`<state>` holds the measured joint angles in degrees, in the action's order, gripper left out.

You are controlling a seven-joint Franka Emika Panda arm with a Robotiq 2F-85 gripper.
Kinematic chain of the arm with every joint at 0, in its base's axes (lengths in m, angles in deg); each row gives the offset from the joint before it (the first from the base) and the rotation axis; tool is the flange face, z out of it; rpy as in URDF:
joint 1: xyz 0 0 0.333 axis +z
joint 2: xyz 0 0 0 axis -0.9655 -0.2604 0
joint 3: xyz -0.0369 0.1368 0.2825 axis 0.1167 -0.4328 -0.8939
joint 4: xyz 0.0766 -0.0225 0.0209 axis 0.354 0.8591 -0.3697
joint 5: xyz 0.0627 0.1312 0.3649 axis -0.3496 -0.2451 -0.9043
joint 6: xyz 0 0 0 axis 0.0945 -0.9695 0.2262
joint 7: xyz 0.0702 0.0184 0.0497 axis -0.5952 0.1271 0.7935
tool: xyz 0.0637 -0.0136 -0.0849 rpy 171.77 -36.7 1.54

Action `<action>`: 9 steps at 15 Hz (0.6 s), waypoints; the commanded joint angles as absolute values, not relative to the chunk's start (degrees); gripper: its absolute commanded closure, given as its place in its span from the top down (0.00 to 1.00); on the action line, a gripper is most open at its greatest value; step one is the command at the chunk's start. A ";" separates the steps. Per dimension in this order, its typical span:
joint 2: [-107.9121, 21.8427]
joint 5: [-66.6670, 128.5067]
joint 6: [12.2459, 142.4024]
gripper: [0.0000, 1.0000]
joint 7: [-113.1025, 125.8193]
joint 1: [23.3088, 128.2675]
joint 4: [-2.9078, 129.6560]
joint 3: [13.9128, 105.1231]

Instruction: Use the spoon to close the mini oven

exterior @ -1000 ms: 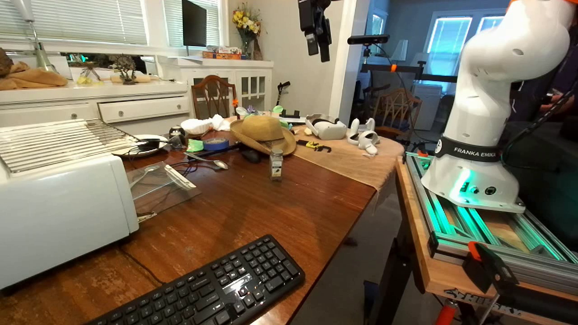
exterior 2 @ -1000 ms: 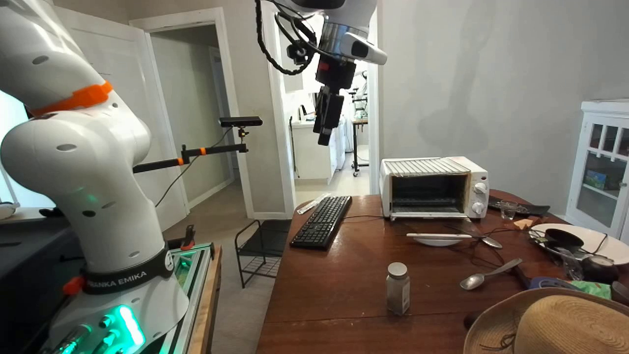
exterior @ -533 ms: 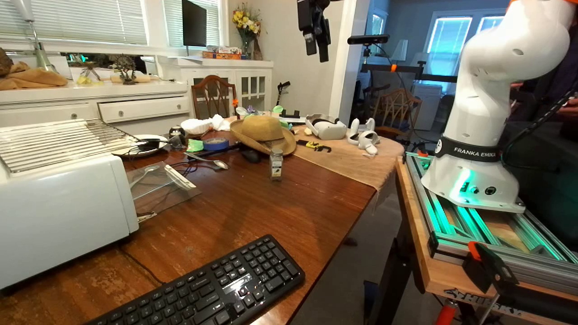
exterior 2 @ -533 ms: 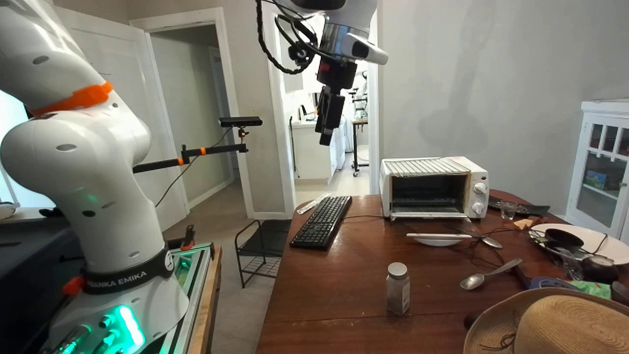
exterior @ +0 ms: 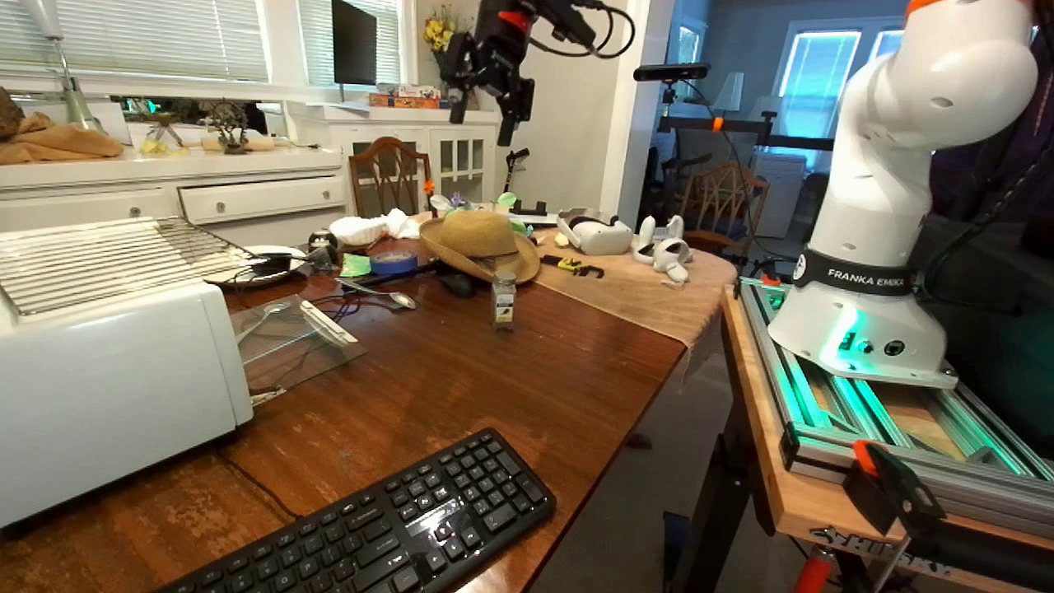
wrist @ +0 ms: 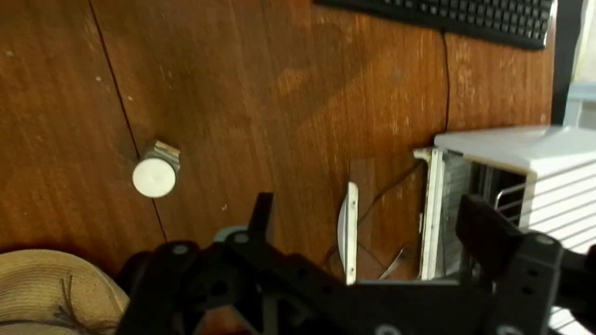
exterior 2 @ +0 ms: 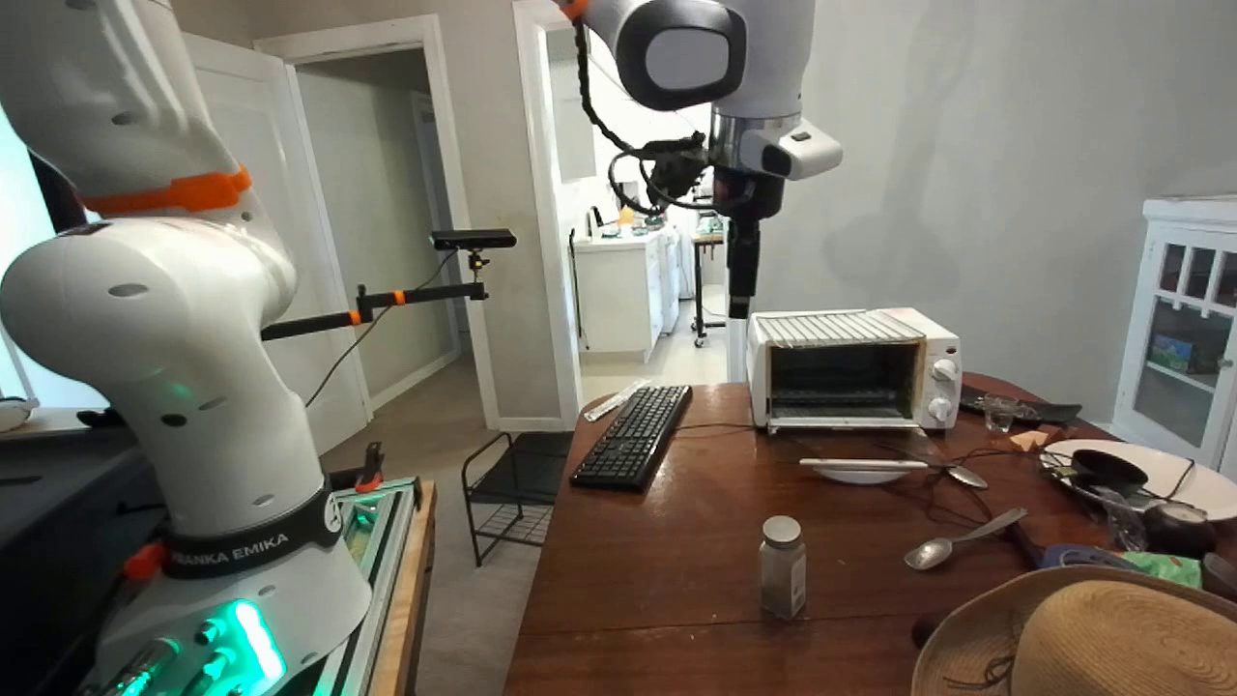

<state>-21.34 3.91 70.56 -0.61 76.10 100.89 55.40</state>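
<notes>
The white mini oven also shows in the other exterior view and in the wrist view. Its glass door lies folded down and open, with a white handle bar. Two metal spoons show, and I cannot tell which is the task's. A spoon lies on the table before the oven. Another spoon lies by the door; its slim handle shows between my fingers in the wrist view. My gripper is open and empty, high above the table in both exterior views.
A glass spice jar stands upright on the table. A straw hat lies at the near corner. A black keyboard lies beside the oven, and a wire rack rests on top of it. A cluttered plate and cables lie beyond.
My gripper has swung toward the oven side and over the table, and turned so both fingers show apart. In an exterior view it is lower. The objects on the table have not moved.
</notes>
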 commanded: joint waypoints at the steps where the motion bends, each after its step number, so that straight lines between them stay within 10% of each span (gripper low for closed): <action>1: -35.01 1.58 83.50 1.00 -6.94 76.03 94.23 54.93; 9: -41.99 3.69 88.61 1.00 -12.67 76.43 91.46 54.97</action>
